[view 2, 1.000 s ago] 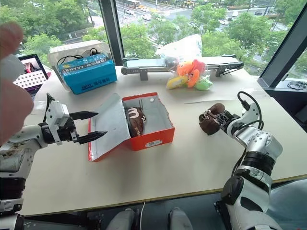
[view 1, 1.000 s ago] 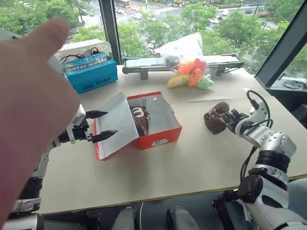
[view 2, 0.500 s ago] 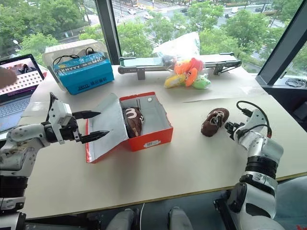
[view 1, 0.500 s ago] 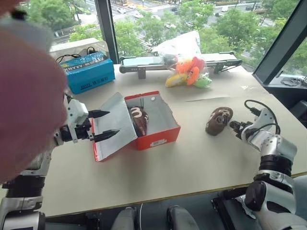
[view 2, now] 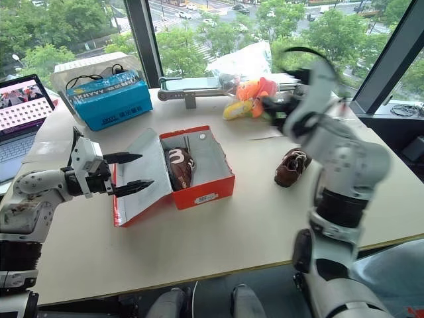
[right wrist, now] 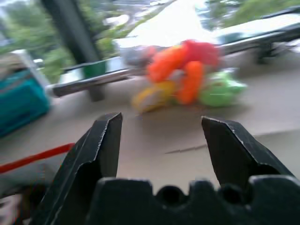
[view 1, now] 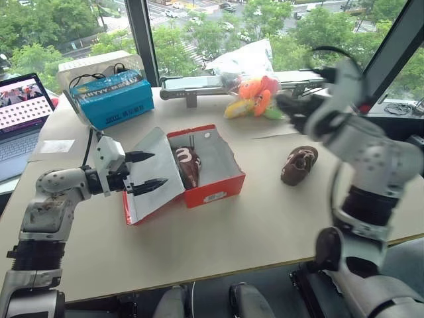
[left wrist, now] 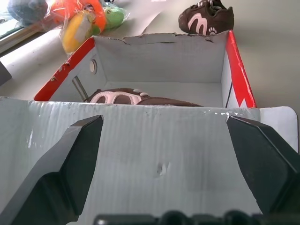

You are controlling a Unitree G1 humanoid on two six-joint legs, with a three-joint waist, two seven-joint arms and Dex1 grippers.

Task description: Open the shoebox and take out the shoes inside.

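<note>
The left pincer (view 1: 147, 172) stood spread, empty, against the white lid of the red shoebox (view 1: 215, 189). One brown shoe (view 1: 190, 163) lay inside, partly hidden behind that lid. The other shoe (view 1: 298, 164) sat on the counter (view 1: 265, 225) below the raised, open, empty right pincer (view 1: 286, 106).

A beige table (view 1: 252, 225) stands before tall windows (view 1: 199, 30) over green trees (view 1: 59, 26).
</note>
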